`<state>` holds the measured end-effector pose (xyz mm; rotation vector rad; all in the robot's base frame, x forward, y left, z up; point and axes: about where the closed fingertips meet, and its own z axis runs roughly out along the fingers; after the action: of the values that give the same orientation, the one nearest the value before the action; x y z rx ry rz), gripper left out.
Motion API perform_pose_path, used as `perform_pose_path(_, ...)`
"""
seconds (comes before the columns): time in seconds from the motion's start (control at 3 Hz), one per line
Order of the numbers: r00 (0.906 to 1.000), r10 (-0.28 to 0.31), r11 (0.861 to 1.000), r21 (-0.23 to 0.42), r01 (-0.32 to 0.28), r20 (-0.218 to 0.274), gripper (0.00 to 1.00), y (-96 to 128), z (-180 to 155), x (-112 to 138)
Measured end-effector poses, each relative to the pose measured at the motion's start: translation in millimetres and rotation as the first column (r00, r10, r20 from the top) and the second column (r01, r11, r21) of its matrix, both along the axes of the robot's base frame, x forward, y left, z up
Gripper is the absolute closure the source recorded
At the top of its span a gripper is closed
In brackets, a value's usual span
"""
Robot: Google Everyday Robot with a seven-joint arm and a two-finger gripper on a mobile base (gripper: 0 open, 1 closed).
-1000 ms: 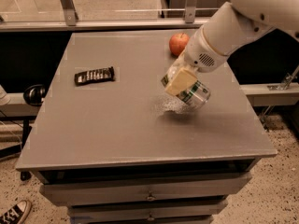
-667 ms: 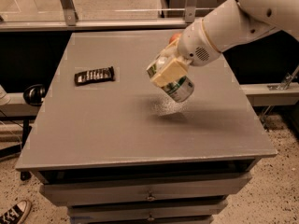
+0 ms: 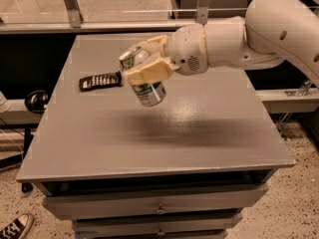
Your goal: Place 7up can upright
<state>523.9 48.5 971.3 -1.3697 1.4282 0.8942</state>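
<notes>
The wide grey flat-topped cabinet table (image 3: 214,133), with shallow drawers along its near face, fills most of the view. The bulky white robot arm (image 3: 264,29) reaches in over it from the right. At the arm's left end, the gripper (image 3: 141,63) with cream-coloured fingers (image 3: 147,72) hangs in the air above the left-middle of the tabletop, clamped around the small silver-and-green aluminium 7up can (image 3: 149,91). One finger lies across the can's near side and the other lies behind it. The can is clear of the surface and tilted, with its silver top pointing up and to the far left and its base down towards the near right. A soft shadow lies on the bare grey top beneath it. Just left of the can, on the table, lies a flat dark rectangular packet (image 3: 99,80). The step in hand appears to be carrying and orienting the can, with the setting-down not yet done. The next move likely calls for rotating the wrist until the can's axis stands vertical. After that, the gripper lowers it onto open tabletop to the right of the packet until the base sits flat, and only then opens.
</notes>
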Motion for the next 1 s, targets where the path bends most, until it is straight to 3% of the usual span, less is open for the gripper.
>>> perform_pose_path(0.33,0.9995,0.030,0.999,0.045,-0.030,0.006,1.00,14.8,16.4,-10.1)
perform_pose_path(0.67,0.9996,0.028,0.999,0.042,-0.029,0.006,1.00,14.1,15.6,-9.6)
perform_pose_path(1.0,0.9974,-0.013,0.997,0.081,0.007,0.071,1.00,17.9,17.8,-10.2)
